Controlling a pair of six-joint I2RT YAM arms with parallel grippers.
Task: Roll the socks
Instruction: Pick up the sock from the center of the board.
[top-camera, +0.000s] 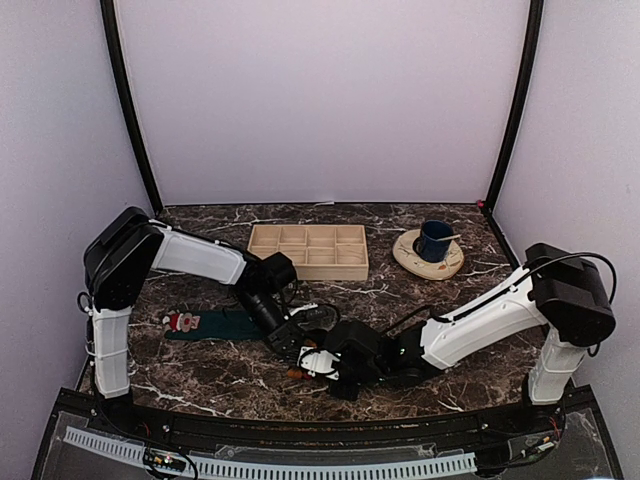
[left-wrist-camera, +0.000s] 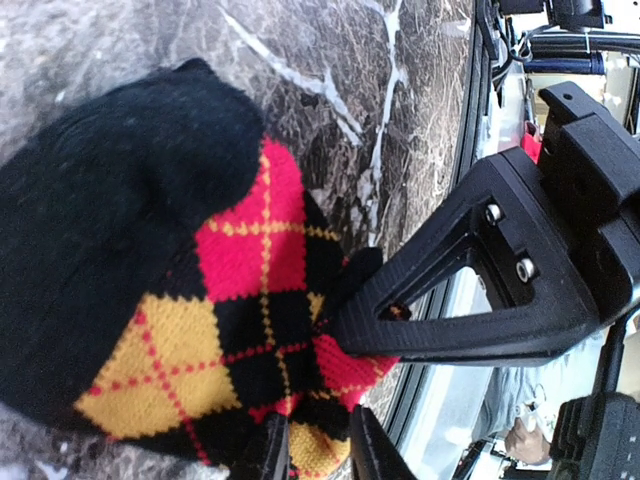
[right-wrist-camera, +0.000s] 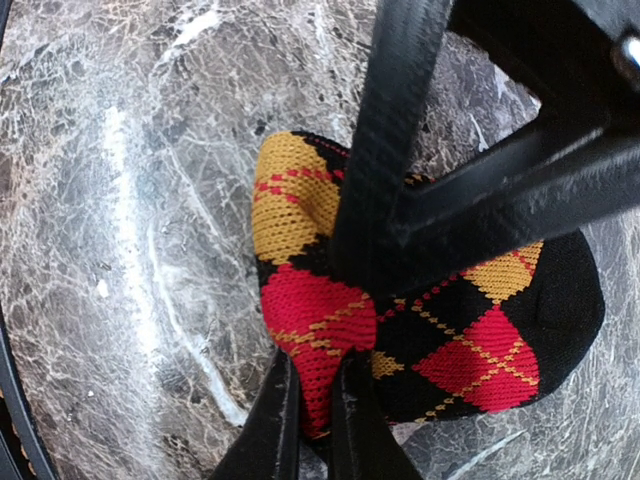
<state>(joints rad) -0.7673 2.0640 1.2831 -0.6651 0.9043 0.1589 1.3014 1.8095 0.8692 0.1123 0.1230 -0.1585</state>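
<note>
Wooden tray (top-camera: 308, 272) and blue cup (top-camera: 434, 240) on its saucer (top-camera: 405, 256) sit well beyond my fingers; both arms reach low, wrists meeting; right gripper (right-wrist-camera: 312, 420) pinches the argyle sock (right-wrist-camera: 470, 350) tight; left gripper (left-wrist-camera: 318, 452) straddles its edge, part-open; Santa sock (top-camera: 215, 323) lies flat, left of my left fingers.
</note>
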